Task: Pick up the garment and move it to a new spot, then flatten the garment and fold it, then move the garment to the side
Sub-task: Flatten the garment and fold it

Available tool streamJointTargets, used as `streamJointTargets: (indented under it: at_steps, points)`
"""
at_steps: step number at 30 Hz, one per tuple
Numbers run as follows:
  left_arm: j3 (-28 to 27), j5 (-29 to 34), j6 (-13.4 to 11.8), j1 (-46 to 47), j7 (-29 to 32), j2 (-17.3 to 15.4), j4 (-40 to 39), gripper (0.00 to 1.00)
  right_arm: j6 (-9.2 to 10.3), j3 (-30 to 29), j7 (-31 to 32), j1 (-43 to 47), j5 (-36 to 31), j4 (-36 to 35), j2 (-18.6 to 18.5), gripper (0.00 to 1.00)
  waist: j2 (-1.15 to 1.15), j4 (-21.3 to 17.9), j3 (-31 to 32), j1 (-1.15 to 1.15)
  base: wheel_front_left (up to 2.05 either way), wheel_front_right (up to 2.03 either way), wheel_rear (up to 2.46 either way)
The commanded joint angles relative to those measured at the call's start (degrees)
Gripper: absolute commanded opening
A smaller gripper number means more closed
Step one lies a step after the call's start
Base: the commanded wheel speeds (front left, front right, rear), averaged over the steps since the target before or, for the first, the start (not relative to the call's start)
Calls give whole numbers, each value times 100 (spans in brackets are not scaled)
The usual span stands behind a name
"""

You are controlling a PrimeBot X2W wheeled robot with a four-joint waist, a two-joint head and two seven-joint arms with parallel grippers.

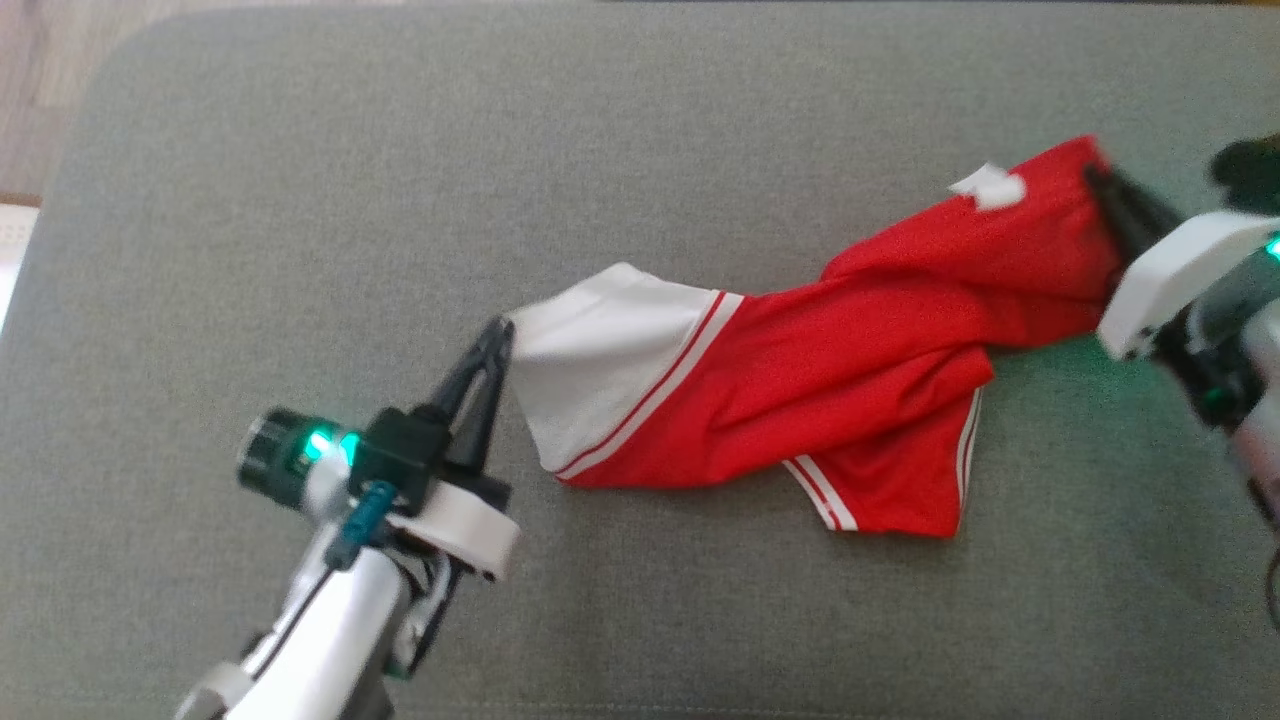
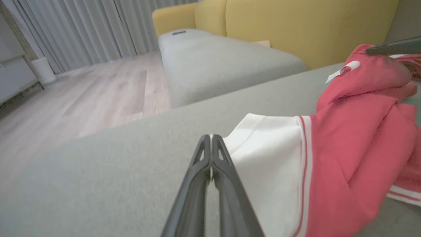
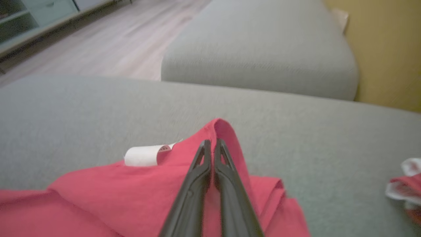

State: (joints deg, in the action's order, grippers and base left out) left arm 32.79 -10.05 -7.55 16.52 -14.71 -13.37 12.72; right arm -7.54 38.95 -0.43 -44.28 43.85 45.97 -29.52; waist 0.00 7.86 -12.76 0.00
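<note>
Two ends of the garment [image 1: 820, 370] are pinched: our left gripper [image 1: 498, 332] has its fingers pressed together on the white corner, and our right gripper [image 1: 1100, 180] has its fingers squeezed on the red edge near the small white tag [image 1: 988, 186]. We see the garment lying bunched between them on the gray cushion [image 1: 400, 200].
</note>
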Motion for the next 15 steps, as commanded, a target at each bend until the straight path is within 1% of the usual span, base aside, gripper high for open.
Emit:
streamJointTargets:
  at_steps: [1,4,8,12,15]
  points:
    - [-312,98,-8,345,-29,-219,-297,0,5,-19,-213,-229,90,-84,-219,0,0,-34,120,0,0,0,0]
    - [-507,248,3,493,-29,-428,-572,0,5,-69,-527,-418,174,-34,-438,0,0,-95,314,0,0,0,0]
    - [-810,324,75,667,-29,-702,-920,0,5,-86,-742,-653,226,-51,-690,0,0,-217,610,0,0,0,0]
    - [-1083,384,132,776,-29,-916,-1300,0,5,-88,-744,-841,284,-132,-858,0,0,-365,890,0,0,0,0]
    - [-1248,376,162,759,-29,-990,-1635,0,5,-97,-612,-900,285,-228,-990,0,0,-441,1030,0,0,0,0]
